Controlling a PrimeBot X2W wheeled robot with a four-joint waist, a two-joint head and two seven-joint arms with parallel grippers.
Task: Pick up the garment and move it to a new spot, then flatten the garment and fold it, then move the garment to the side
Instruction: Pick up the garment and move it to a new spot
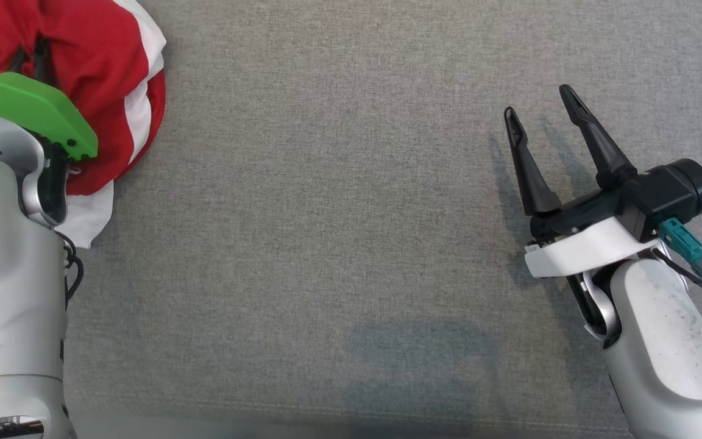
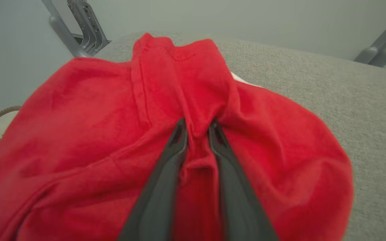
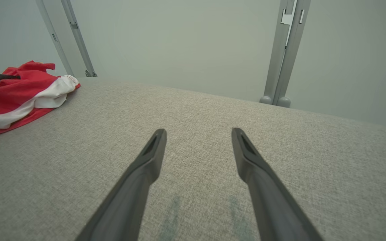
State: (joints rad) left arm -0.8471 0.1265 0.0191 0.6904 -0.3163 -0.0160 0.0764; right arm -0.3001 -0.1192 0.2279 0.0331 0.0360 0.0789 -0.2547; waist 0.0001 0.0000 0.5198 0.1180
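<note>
Garment: I see a red garment point(image 1: 113, 73) with broad white bands, crumpled in a heap at the upper left of my head view. A white edge trails down beside my pale left forearm point(image 1: 3, 274).
Cloth up close: in my left wrist view the garment point(image 2: 79, 134) spreads across the left and centre. It is a soft, slightly fuzzy red, with a stitched seam running down the upper middle and deep folds drawn toward the centre.
Left tool: the left tool point(image 2: 196, 126) is nearly closed, its two dark fingers pinching a ridge of the red cloth at mid-frame.
Green cover: a bright green cover point(image 1: 34, 107) on my left wrist overlaps the heap in the head view.
Right tool: the right tool point(image 1: 540, 102) sits at the right of the head view with its fingers spread wide and nothing between them.
Table: the table point(image 1: 326, 213) is covered in grey woven fabric.
Far view: from my right wrist, the garment point(image 3: 18, 93) lies on the table at the far left, red folded over a white band.
</note>
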